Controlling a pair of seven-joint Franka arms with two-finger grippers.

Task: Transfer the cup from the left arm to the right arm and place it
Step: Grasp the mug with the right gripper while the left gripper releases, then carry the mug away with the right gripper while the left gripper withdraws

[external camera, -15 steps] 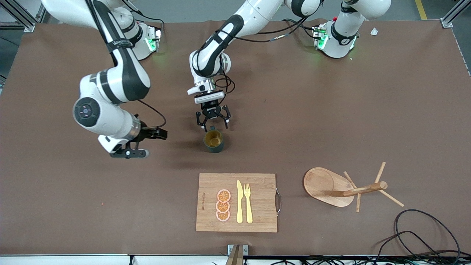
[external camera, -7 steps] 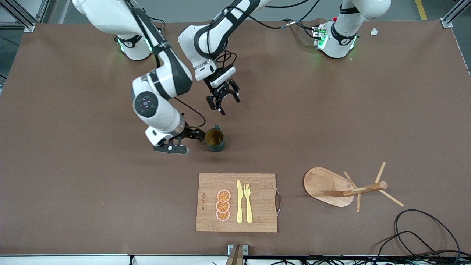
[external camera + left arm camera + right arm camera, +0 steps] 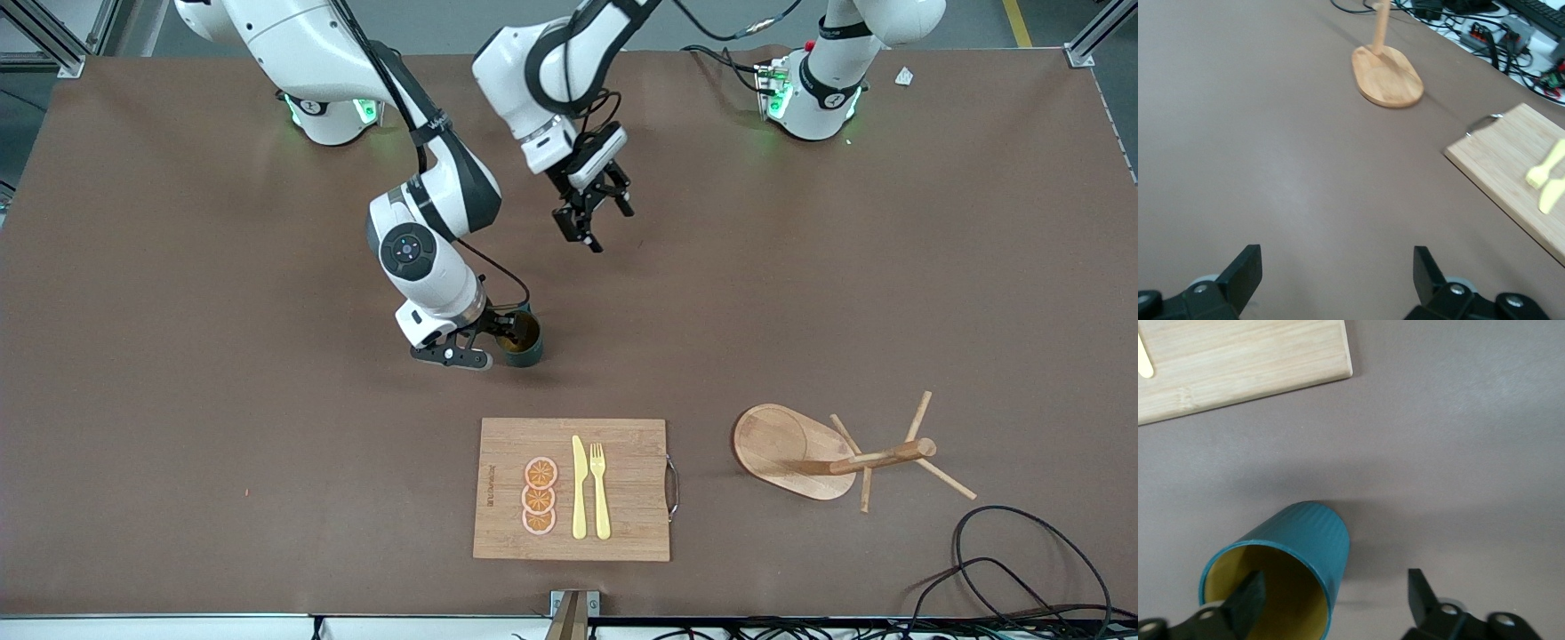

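My right gripper (image 3: 494, 339) straddles the cup's (image 3: 523, 342) rim on the desk (image 3: 178, 400), seemingly not yet clamped, while my emptied left gripper (image 3: 594, 216) hangs spread above; placing remains.

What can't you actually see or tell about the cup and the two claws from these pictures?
- Cup handle: only its tip shows in the front view, beside the right arm's cable; absent from the right wrist view.
- Cup's yellow inside: cut off by the edge of the right wrist view, one finger in front.
- Whether that finger touches the cup wall: unclear.
- Left gripper: open over bare table; the left wrist view cuts off its body.
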